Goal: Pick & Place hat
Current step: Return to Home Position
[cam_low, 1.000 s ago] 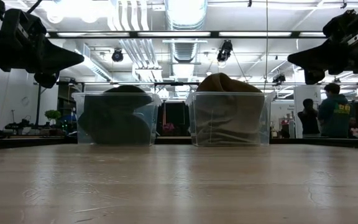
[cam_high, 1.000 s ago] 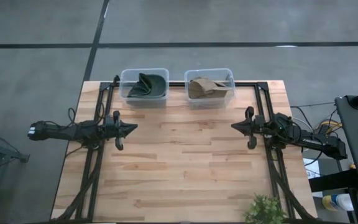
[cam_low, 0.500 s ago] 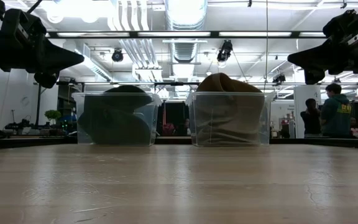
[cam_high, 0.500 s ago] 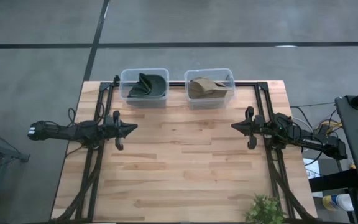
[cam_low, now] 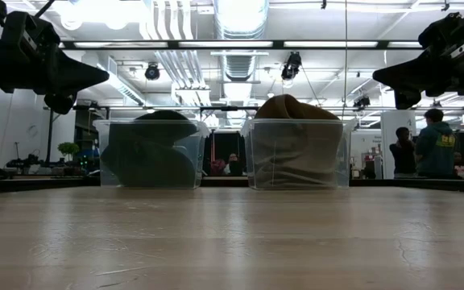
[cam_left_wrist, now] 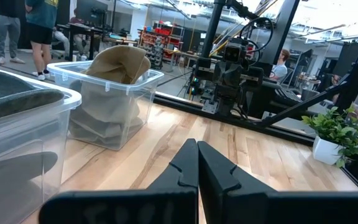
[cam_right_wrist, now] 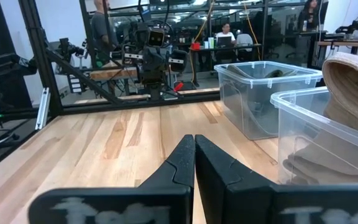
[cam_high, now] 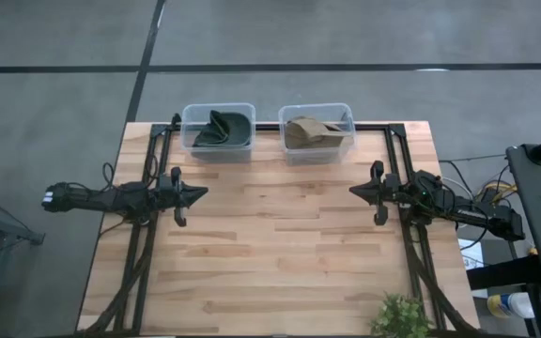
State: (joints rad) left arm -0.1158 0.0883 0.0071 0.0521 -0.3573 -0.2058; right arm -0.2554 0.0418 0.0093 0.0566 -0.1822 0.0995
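hats are all off the tabletop (cam_high: 280, 253) as far as you can see: none lies on the bare wood, and both arms are empty. judging from that, the sorting is done and only parking the arms is left, which looks all but finished.

the left transparent bin (cam_high: 218, 106) sits at the far edge of the tabletop and holds the green cap (cam_high: 218, 129), a dark folded heap that fills most of it. you cannot tell from these views whether it is one cap or more. near it, with a gap between, the right transparent bin (cam_high: 316, 106) holds the brown cap (cam_high: 309, 132), crumpled, and in the low view its crown rises above the bin's rim. neither bin has a lid on.

the left arm (cam_high: 111, 198) lies stretched over the left side of the tabletop, raised above the wood, with the left jaws pointing inward toward the middle. its wrist view shows them pressed fully together with nothing between them. the right arm (cam_high: 440, 201) mirrors it on the right side, and the right jaws are likewise closed tight on nothing. both are well apart from the bins and from each other.

a small potted plant (cam_high: 400, 315) stands at the near right corner, away from the arms and bins. people (cam_low: 435, 145) stand in the room beyond, far from the tabletop.
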